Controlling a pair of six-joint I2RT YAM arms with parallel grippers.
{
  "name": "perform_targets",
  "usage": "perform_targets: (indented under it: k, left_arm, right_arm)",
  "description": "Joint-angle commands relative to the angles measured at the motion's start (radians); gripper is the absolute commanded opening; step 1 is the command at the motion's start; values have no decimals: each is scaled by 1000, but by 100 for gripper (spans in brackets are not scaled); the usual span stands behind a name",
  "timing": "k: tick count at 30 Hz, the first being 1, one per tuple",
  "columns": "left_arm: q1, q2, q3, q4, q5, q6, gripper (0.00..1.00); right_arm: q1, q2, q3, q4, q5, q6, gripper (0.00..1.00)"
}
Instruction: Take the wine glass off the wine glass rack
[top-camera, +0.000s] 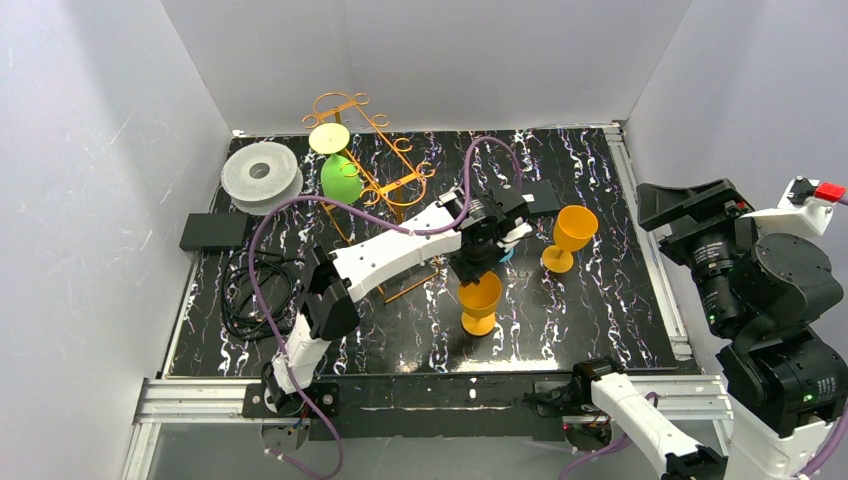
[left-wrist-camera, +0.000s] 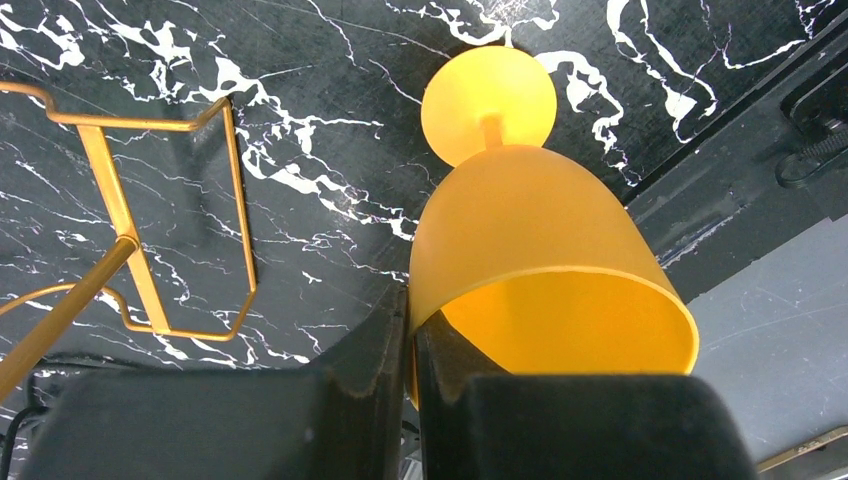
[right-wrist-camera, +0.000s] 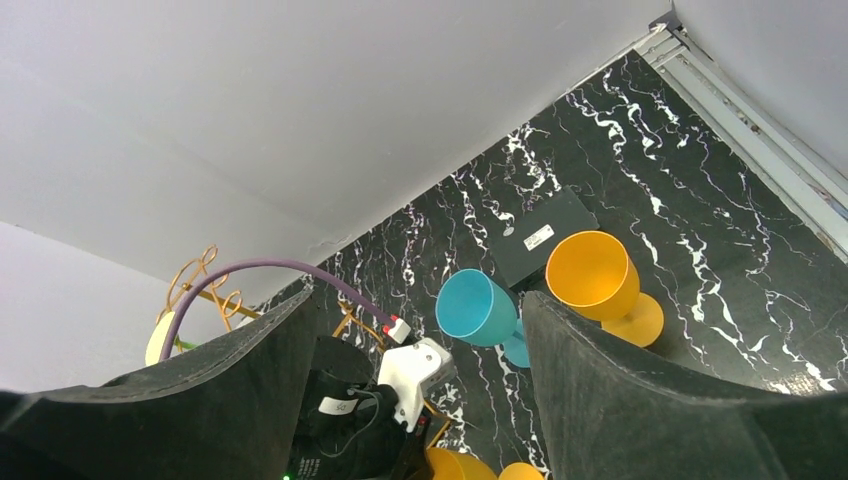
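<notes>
The left pincer (left-wrist-camera: 412, 330) grips the orange glass (left-wrist-camera: 530, 230); near rim hidden.

We count four wine glasses: two orange glasses (top-camera: 479, 300) (top-camera: 571, 236), one blue glass (right-wrist-camera: 478, 308), one green glass (top-camera: 340, 176). We see one wire rack (left-wrist-camera: 112, 200) and one white spool (top-camera: 260, 175).

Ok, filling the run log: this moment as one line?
left gripper: shut on near orange wine glass rim | glass: upright, off wine glass rack | right gripper: open, empty | green glass: hanging on rack
</notes>
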Motion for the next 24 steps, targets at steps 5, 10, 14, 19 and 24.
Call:
perform_targets:
  k: [5,10,14,19,24]
  left_arm:
    - [-15,-24,-10,-94,-10,-12,22]
    - [-22,-39,17,-100,-11,-11,56]
    - [-26,-68,56,-105,-5,-15,81]
    - [-32,-121,117,-107,15,7,98]
    - [-32,-201,203,-98,-8,-3,98]
  right_arm:
    - [-2,-18,-31,87,2,-45,82]
    - [-3,-16,-44,97,0,-49,82]
    - [-2,1,-27,90,-1,-49,82]
    - [-2,7,-30,94,0,-40,82]
    - [-3,24,-33,110,-5,-26,82]
